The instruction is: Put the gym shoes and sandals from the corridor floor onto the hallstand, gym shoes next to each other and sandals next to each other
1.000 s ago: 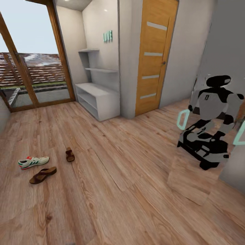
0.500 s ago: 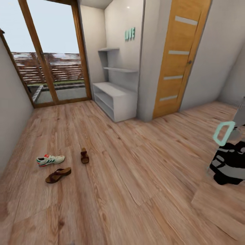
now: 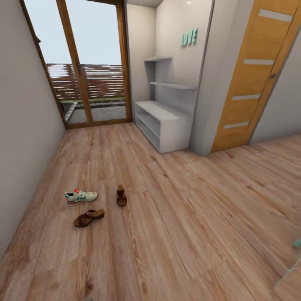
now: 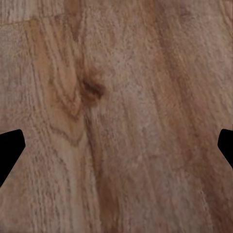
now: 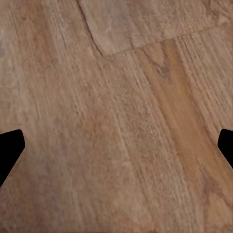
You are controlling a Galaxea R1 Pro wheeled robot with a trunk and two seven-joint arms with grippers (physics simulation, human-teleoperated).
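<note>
One gym shoe (image 3: 81,195), two sandals (image 3: 89,218) on floor (image 3: 175,217), both grippers (image 4: 116,145) spread wide, empty

Gym shoe (image 3: 81,196) lies left of sandals (image 3: 121,195), hallstand (image 3: 163,125) behind.

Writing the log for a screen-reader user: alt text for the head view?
One sneaker and two sandals lie on the wood floor. The pale rack stands against the far wall, between glass doors and a wooden door.

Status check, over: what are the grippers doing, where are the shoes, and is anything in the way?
Both grippers open, empty, over bare floor. One sneaker and two sandals on floor, apart. Shoe rack bare; path looks open.
</note>
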